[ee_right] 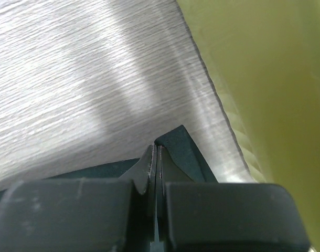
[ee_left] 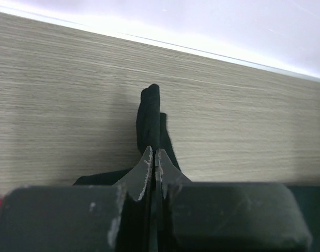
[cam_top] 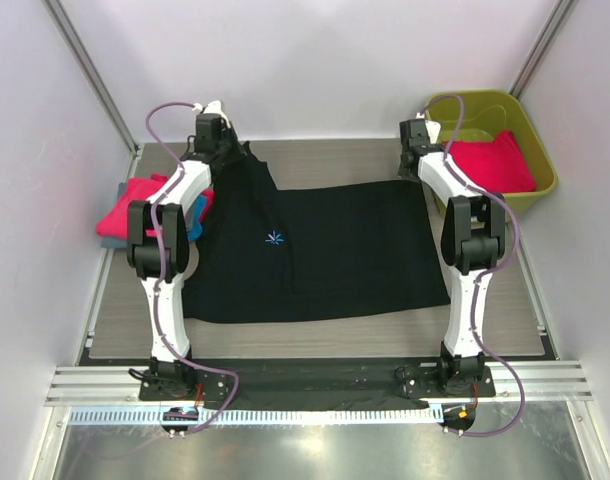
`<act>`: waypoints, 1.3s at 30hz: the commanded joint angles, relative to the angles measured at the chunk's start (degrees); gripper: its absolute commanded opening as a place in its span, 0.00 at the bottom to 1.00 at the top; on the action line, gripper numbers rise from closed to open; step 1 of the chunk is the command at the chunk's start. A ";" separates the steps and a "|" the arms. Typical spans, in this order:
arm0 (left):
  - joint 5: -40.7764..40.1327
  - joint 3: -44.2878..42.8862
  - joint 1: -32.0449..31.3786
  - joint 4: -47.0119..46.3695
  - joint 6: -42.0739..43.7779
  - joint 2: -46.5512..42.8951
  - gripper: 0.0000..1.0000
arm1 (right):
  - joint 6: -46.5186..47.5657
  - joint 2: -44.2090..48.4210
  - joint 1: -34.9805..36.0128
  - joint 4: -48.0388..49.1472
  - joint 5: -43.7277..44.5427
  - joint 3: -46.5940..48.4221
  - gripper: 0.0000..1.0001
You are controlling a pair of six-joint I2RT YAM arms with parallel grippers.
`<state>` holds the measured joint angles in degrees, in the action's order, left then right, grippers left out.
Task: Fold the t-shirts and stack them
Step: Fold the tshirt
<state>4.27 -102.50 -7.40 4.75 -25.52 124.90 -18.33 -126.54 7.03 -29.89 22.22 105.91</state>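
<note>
Black cloth takes up most of the wooden table (cam_top: pixel 325 160). The black t-shirt (cam_top: pixel 315 250) lies spread out between my two arms with its pale-blue starburst mark (cam_top: pixel 275 239) facing up, closer to the left gripper (ee_left: pixel 153 155) than to the right gripper (ee_right: pixel 156 150).

On the left wrist camera the fingers are pressed together on a bunched fold of the black t-shirt. A narrow ridge of cloth stands up just past the fingertips, and more of it trails back under them. From above, that far left corner of the shirt is drawn up toward the gripper in a peak, while the rest of the shirt lies flat.

On the right wrist camera the fingers are also pressed together, pinching the far right corner of the same shirt. A small pointed flap shows just beyond the tips and to their right, and under that light it looks dark teal rather than black.

The olive-green tub (ee_right: pixel 265 79) stands just to the outer side of the right gripper, close to it but apart — a hot-pink t-shirt (cam_top: pixel 490 165) lies inside. Outboard of the left arm, beside the black shirt's edge, is a pile of hot-pink t-shirts (cam_top: pixel 125 212). A blue t-shirt (cam_top: pixel 195 224) shows at the edge of the pile nearest the arm.
</note>
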 commanded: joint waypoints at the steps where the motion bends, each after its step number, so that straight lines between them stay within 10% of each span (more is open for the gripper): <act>1: -2.34 1.95 -1.21 -0.71 3.63 -5.98 0.00 | -0.48 6.74 0.27 1.76 1.60 -2.19 0.01; 39: -12.01 30.95 -6.22 -10.64 8.29 -29.71 0.00 | -4.79 23.97 1.15 8.70 -1.65 -26.10 0.01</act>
<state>-5.19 -73.41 -13.65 -0.01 -18.50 100.44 -21.74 -108.14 7.53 -24.18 19.97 80.64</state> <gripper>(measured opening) 0.005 0.020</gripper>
